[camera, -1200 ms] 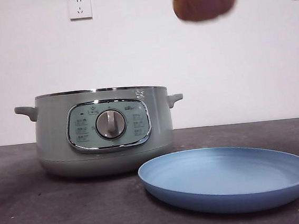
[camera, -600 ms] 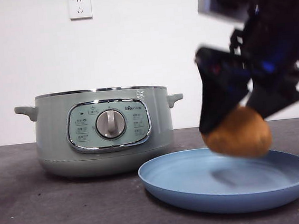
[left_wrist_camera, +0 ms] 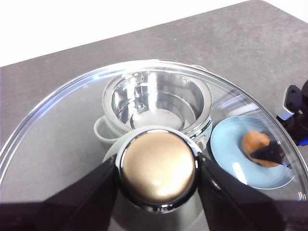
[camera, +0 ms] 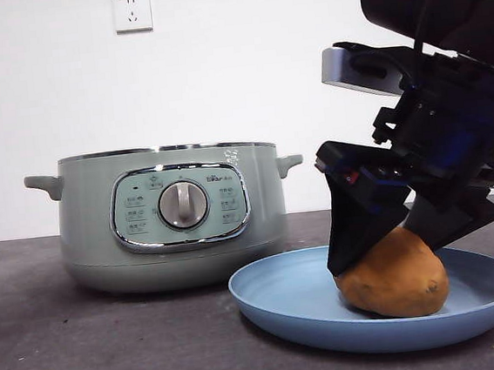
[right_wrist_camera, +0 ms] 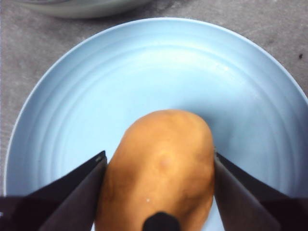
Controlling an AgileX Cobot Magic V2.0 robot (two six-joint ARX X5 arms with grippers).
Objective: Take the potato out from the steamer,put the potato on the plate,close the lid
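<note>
Orange-brown potato (camera: 394,276) rests on blue plate (camera: 276,300); steamer (camera: 171,214) open, lid (left_wrist_camera: 62,125) lifted.

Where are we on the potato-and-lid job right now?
Done: the potato is out of the steamer and rests on the plate. In hand: the right gripper is clamped on it, not released. The left gripper holds the lid by its knob above the open pot. Left: let go of the potato, close the lid.
</note>
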